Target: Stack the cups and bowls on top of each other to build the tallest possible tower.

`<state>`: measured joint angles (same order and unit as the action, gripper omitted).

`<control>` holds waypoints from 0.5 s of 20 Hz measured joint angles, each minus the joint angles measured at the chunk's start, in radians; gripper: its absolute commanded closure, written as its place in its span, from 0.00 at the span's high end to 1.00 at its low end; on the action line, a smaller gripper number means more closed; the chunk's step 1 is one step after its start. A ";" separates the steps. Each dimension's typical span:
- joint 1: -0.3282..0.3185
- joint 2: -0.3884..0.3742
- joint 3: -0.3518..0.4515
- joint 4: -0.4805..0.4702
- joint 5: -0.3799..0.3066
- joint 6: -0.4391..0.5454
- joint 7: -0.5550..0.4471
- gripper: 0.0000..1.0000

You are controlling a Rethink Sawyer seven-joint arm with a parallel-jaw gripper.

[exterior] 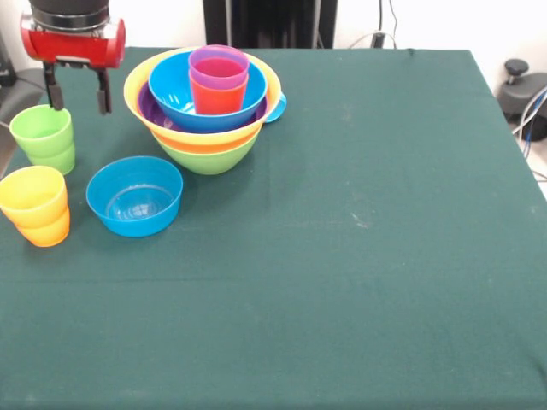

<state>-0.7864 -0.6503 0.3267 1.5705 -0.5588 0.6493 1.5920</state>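
Pincer [79, 96] hangs open and empty just above the green cup [44, 137]. Tower [205, 107] sits beside it on the bench [367, 256], purple cup [219, 68] on top.

A robotics lab: a green cloth-covered table [359, 213] against a white wall, with loose cables [534, 115] beside it and a black stand [269, 21] behind it.
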 measured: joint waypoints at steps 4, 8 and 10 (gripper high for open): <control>-0.008 0.000 0.001 0.001 0.000 0.000 0.000 1.00; -0.012 0.005 0.002 0.000 -0.001 0.000 0.000 1.00; -0.014 0.013 0.002 0.001 -0.002 0.000 0.000 1.00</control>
<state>-0.7999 -0.6374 0.3284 1.5713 -0.5605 0.6491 1.5920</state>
